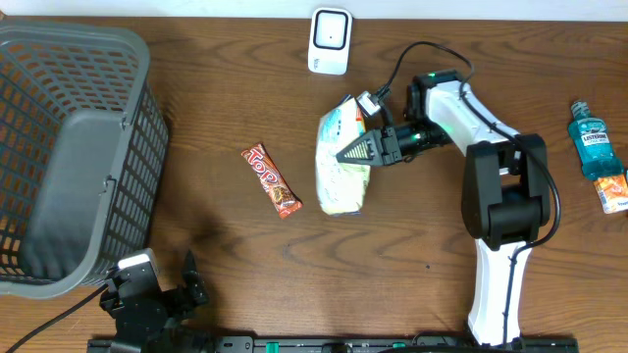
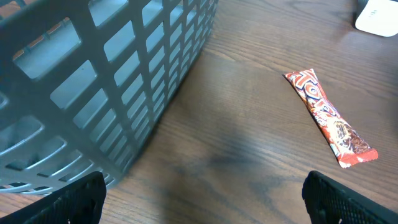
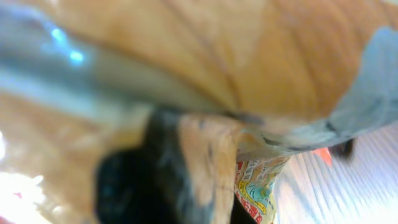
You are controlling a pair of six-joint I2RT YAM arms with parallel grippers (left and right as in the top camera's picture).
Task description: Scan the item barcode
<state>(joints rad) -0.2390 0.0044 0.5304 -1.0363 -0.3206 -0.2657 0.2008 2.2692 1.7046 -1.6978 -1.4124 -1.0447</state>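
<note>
The item is a pale snack bag [image 1: 340, 181] held up above the table's middle. My right gripper [image 1: 346, 153] is shut on the bag's upper part, reaching in from the right. In the right wrist view the blurred bag [image 3: 261, 68] fills the frame, pressed against a dark finger [image 3: 134, 180]. No barcode shows in any view. A white scanner [image 1: 330, 41] stands at the back edge, just above the bag. My left gripper [image 1: 186, 284] rests at the front left, open and empty, with its fingertips [image 2: 74, 200] wide apart over bare wood.
A grey mesh basket [image 1: 69, 147] fills the left side, close to the left gripper [image 2: 205, 208]. A red candy bar [image 1: 272, 180] lies between basket and bag, also seen as the candy bar [image 2: 329, 119]. A blue mouthwash bottle [image 1: 592, 142] lies at the far right.
</note>
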